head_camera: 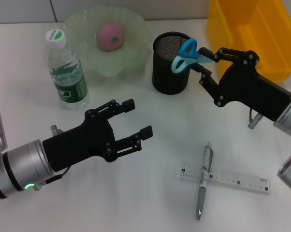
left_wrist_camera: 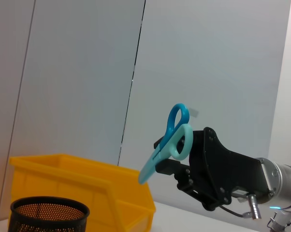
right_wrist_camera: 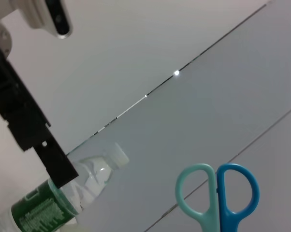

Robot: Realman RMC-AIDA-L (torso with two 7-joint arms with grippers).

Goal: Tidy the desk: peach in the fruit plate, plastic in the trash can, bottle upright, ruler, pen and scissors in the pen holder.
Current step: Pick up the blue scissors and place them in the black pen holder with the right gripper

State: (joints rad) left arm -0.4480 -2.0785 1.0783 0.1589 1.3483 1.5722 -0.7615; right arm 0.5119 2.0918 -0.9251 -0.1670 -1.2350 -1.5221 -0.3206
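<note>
- Scissors [head_camera: 186, 55] hang beside the pen holder [head_camera: 170, 63], pinched in the right gripper [head_camera: 207, 62], seemingly not yet dropped.
- Peach [head_camera: 110, 36] sits in the fruit plate [head_camera: 82, 24]; bottle [head_camera: 64, 67] stands upright.
- Pen [head_camera: 204, 180] and ruler [head_camera: 232, 178] remain on the desk [head_camera: 136, 193].
- Left gripper [head_camera: 138, 119] hovers spread wide, holding nothing.

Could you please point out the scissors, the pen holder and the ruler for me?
scissors [head_camera: 186, 54]: head view, on the blue handle loops.
pen holder [head_camera: 169, 72]: head view, on its black mesh wall.
ruler [head_camera: 232, 179]: head view, on its clear middle strip.

Scissors [head_camera: 186, 54]: blades hidden behind the right gripper [head_camera: 207, 63]. Yellow bin [head_camera: 252, 34]: cut off at the head view's top edge. Ruler [head_camera: 225, 178]: markings too small to read; middle covered by the pen [head_camera: 204, 180].
</note>
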